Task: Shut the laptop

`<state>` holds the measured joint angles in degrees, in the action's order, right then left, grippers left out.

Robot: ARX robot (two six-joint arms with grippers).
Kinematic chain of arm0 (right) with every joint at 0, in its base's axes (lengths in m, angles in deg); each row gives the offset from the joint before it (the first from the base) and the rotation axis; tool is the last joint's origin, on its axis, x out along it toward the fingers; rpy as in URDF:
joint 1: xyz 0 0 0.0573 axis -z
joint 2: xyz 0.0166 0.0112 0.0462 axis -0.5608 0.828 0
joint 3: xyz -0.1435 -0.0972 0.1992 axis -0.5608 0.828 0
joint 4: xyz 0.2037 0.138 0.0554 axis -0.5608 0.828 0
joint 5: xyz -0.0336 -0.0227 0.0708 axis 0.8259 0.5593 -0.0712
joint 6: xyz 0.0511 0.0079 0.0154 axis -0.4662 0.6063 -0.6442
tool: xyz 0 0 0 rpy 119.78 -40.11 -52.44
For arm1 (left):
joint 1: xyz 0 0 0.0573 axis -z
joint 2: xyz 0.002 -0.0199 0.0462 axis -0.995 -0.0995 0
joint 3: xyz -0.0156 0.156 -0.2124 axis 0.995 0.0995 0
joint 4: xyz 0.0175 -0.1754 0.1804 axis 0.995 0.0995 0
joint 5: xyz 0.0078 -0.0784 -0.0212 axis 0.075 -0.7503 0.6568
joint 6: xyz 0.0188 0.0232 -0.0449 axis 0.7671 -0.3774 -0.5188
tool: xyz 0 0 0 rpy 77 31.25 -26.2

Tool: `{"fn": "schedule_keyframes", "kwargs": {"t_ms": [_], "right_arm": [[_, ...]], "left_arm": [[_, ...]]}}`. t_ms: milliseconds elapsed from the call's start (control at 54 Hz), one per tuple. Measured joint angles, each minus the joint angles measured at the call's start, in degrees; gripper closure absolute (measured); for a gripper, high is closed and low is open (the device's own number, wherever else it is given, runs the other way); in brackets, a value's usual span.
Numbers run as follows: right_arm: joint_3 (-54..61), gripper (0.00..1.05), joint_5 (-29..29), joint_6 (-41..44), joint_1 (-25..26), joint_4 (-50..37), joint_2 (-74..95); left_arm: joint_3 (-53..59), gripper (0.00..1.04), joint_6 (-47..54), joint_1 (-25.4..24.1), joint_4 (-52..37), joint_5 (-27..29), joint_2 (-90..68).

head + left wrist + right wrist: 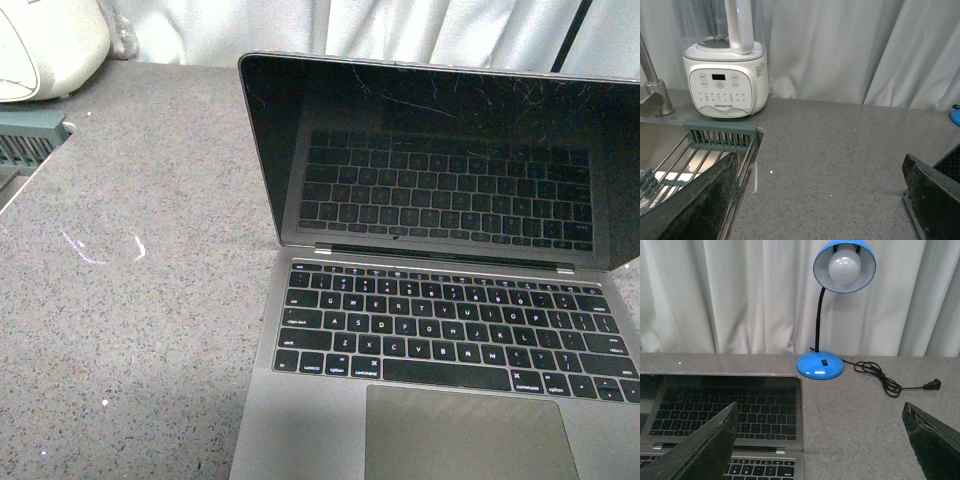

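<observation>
The laptop [440, 330] stands open on the grey counter, space-grey with black keys, a big trackpad and a scratched glossy black screen [440, 150] that mirrors the keys. Neither arm shows in the front view. In the right wrist view the laptop's screen and hinge corner [740, 410] lie under the gripper's left finger; my right gripper [822, 440] is open and empty, above the counter beside the laptop's right edge. My left gripper [820, 200] is open and empty over bare counter; the laptop's corner [952, 162] just shows by one finger.
A white blender [727, 75] stands at the back left by a sink with a green-edged drying rack [720, 137] and tap [652, 75]. A blue desk lamp [832, 310] with its cord [890, 382] stands behind the laptop's right side. White curtains hang behind the counter.
</observation>
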<state>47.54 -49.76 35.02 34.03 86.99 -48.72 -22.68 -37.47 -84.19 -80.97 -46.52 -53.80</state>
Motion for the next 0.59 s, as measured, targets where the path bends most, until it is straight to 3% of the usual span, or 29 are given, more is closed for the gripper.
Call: {"fn": "schedule_keyframes", "kwargs": {"t_ms": [593], "right_arm": [[0.0,0.09,0.0,0.0,0.0,0.0,0.0]], "left_arm": [[0.0,0.06,0.0,0.0,0.0,0.0,0.0]]}}
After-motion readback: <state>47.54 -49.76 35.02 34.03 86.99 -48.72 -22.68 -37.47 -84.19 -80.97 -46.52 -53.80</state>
